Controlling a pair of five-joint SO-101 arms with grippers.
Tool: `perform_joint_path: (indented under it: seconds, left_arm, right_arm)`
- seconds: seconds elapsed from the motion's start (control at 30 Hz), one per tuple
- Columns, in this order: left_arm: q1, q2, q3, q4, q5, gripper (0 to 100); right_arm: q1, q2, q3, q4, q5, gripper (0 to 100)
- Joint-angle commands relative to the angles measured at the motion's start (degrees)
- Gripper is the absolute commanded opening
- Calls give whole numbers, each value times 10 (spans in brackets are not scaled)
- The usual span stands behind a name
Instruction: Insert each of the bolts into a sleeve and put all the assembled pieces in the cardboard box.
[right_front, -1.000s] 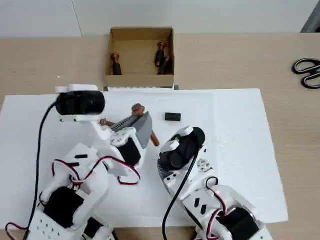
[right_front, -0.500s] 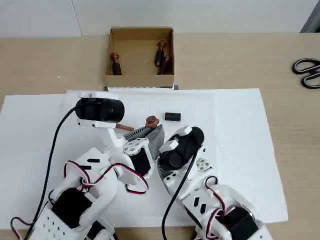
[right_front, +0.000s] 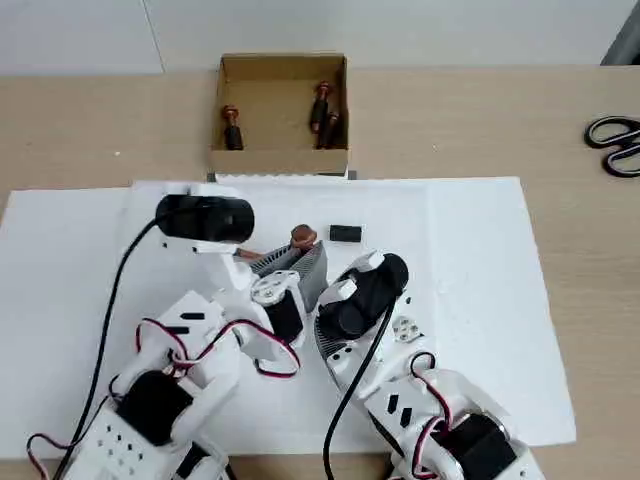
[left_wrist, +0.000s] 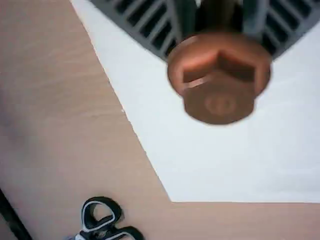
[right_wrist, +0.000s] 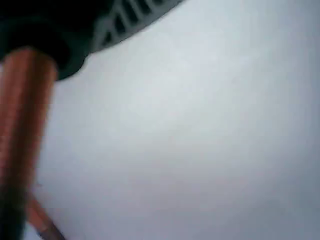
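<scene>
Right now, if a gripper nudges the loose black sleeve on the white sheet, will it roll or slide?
The black sleeve looks like a short tube lying on its side on the white sheet, so a sideways nudge would probably roll it. It looks small and rigid, likely light; a pinch shouldn't deform it.
</scene>
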Motion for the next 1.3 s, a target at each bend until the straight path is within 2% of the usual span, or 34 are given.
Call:
perform_joint_path:
  seconds: [0.0, 0.43, 0.6, 0.9, 1.07, 1.27]
  left_arm:
    - [-4, -9, 3, -26, -4, 6]
    - [13, -10, 28, -5, -3, 6]
    - [67, -26, 29, 31, -2, 6]
    - [104, -48, 29, 129, -6, 6]
    - [142, -48, 28, 181, -33, 6]
    - [142, -48, 31, 179, -60, 7]
  right_arm:
    - [-3, -7, -14, -11, 7, 2]
    - [-1, -7, -17, -12, 7, 2]
    - [0, -7, -17, -15, 7, 2]
    - [0, -7, -17, -16, 7, 2]
    - [0, -7, -17, -16, 7, 2]
    - [0, -7, -16, -16, 7, 2]
